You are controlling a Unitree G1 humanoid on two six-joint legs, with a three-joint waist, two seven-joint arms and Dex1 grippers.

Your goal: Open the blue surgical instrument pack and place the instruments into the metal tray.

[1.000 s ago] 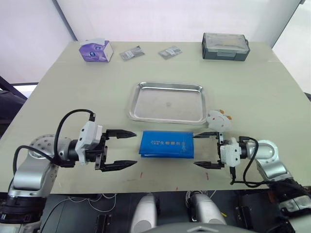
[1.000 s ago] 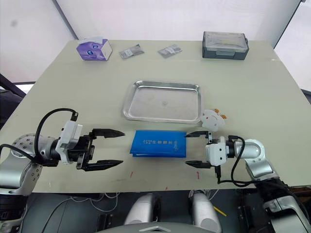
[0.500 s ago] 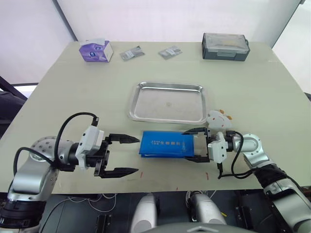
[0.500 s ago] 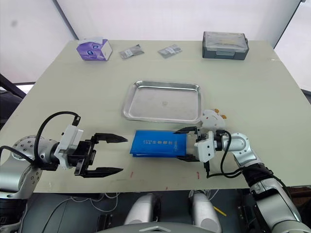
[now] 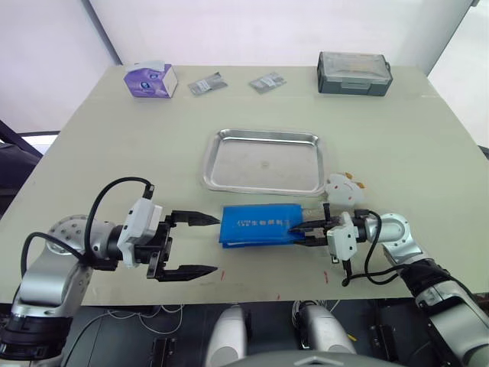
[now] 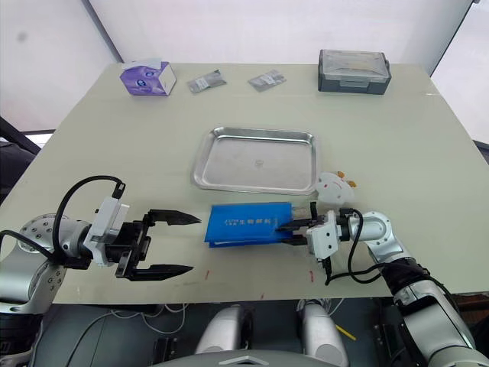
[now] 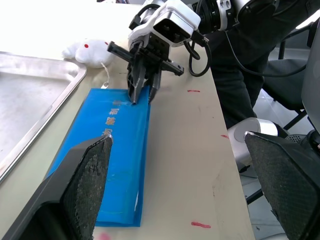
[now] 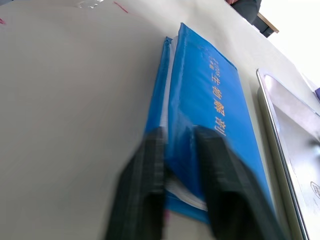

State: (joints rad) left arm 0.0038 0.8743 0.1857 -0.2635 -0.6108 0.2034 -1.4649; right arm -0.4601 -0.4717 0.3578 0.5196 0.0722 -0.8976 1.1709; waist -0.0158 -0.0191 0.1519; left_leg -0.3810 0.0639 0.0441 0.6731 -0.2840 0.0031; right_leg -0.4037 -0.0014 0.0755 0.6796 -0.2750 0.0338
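Since half a second ago the right gripper (image 5: 299, 228) has closed from a wide spread onto the right edge of the blue surgical instrument pack (image 5: 260, 225), pinching its top flap; the left gripper (image 5: 200, 245) has stayed put, fingers spread wide, just left of the pack in the lower left of the frame. The pack lies flat at lower centre. Just beyond it, at mid-frame, sits the metal tray (image 5: 221, 164). A small white toy (image 5: 344, 187) rests right of the tray's near corner.
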